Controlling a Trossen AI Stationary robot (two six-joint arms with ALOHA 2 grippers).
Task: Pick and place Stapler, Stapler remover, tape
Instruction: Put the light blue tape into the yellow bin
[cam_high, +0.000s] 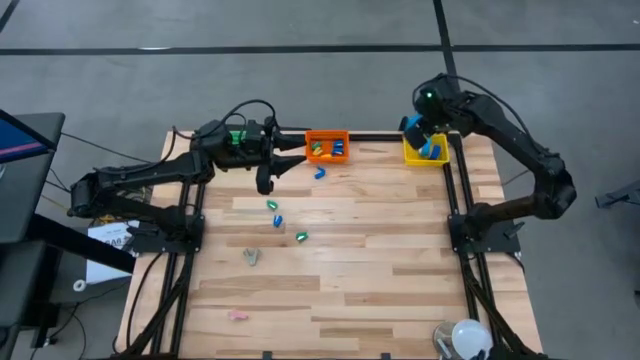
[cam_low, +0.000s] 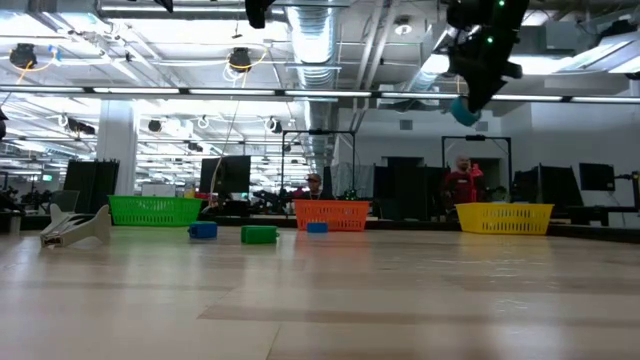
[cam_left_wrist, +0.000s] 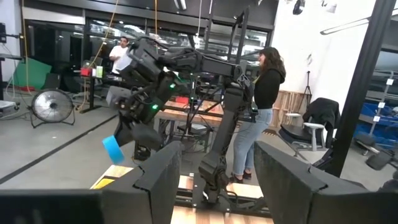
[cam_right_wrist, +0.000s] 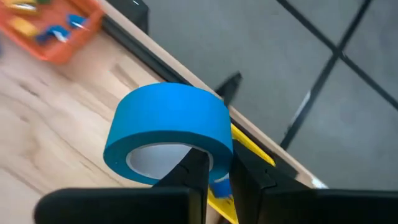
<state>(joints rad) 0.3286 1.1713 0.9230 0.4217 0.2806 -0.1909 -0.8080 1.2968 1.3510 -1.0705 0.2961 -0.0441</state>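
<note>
My right gripper (cam_high: 425, 128) hangs high over the yellow bin (cam_high: 425, 153), shut on a blue tape roll (cam_right_wrist: 168, 134). The low view shows that tape roll (cam_low: 462, 110) well above the yellow bin (cam_low: 503, 217), and the left wrist view shows it (cam_left_wrist: 113, 149) below the right arm. Something blue (cam_right_wrist: 217, 186) lies in the bin under it. My left gripper (cam_high: 292, 158) is open and held up beside the orange bin (cam_high: 327, 147), touching nothing. Small blue-green staplers (cam_high: 278, 220) and a grey stapler remover (cam_high: 250, 257) lie on the table. My right gripper holds the tape roll by its wall (cam_right_wrist: 214, 146), on the side nearest the wrist. One finger (cam_right_wrist: 193, 171) is inside the ring against the pale core and the other (cam_right_wrist: 249, 174) is outside. The roll is lifted clear, tilted, with its open face toward the wrist.
The orange bin holds several coloured staplers. A green bin (cam_low: 155, 210) stands at the far edge under the left arm. A blue piece (cam_high: 320, 172) lies near the orange bin, a pink one (cam_high: 238, 315) near the front edge. People stand in the room beyond the table.
</note>
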